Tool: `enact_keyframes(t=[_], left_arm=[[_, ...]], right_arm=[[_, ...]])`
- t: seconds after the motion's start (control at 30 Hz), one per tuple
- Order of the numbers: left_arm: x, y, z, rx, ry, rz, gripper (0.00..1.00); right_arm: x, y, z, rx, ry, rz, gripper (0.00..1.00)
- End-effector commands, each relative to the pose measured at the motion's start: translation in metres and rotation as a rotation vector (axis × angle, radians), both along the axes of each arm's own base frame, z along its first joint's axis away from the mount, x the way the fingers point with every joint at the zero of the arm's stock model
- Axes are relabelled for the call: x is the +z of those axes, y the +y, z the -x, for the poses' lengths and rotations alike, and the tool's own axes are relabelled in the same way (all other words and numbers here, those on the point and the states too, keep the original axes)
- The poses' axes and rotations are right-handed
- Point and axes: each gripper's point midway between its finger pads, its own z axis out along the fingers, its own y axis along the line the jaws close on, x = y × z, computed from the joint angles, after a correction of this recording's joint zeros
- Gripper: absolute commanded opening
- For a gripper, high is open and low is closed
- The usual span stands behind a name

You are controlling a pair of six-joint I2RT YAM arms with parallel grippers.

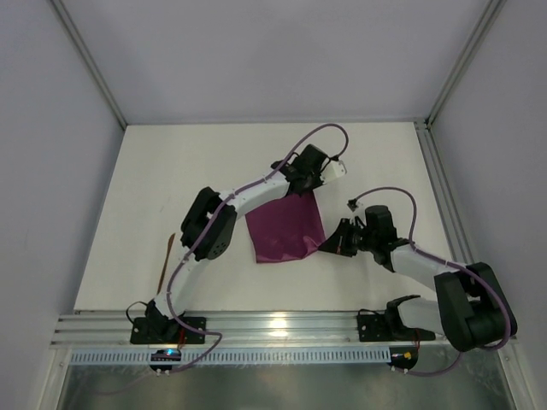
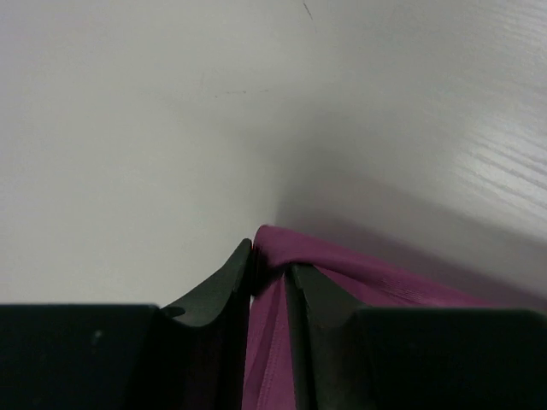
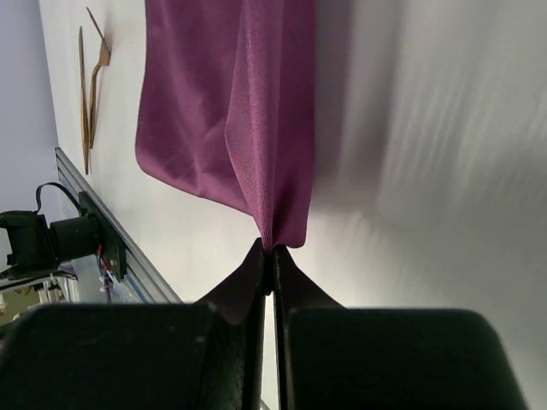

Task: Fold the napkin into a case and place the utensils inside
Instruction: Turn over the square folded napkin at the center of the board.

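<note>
I am gripping the soft plum-purple cloth napkin [image 1: 286,229] at centre frame by one edge. The left gripper [image 2: 269,265] is clamping the far corner and the right gripper [image 3: 272,256] the near one, stretching it, I judge, to lay it out flat. The slim copper utensils [image 1: 166,260] are lying lower left, close together, side by side.

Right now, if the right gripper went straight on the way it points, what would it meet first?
The napkin. The right gripper is shut on its corner, and the cloth lies directly ahead. The utensils seem farther and off to one side.
</note>
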Motion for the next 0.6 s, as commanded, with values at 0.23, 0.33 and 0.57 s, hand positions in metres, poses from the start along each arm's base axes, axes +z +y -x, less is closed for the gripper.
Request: enact_keyframes(t=[0.23,0.33,0.57], left_arm=[[0.046,-0.028,-0.031,0.096,-0.158,0.064,0.53],[0.068,-0.031,-0.027,0.117,-0.147,0.123,0.65],[0.100,0.018,0.018,0.175,-0.007,0.137,0.67]], right_arm=[[-0.030,-0.033,0.048,-0.189,0.148,0.075,0.32],[-0.026,-0.045,0.049,-0.223,0.125,0.141,0.49],[0.052,-0.068,-0.005,-0.280,-0.131,0.292,0.68]])
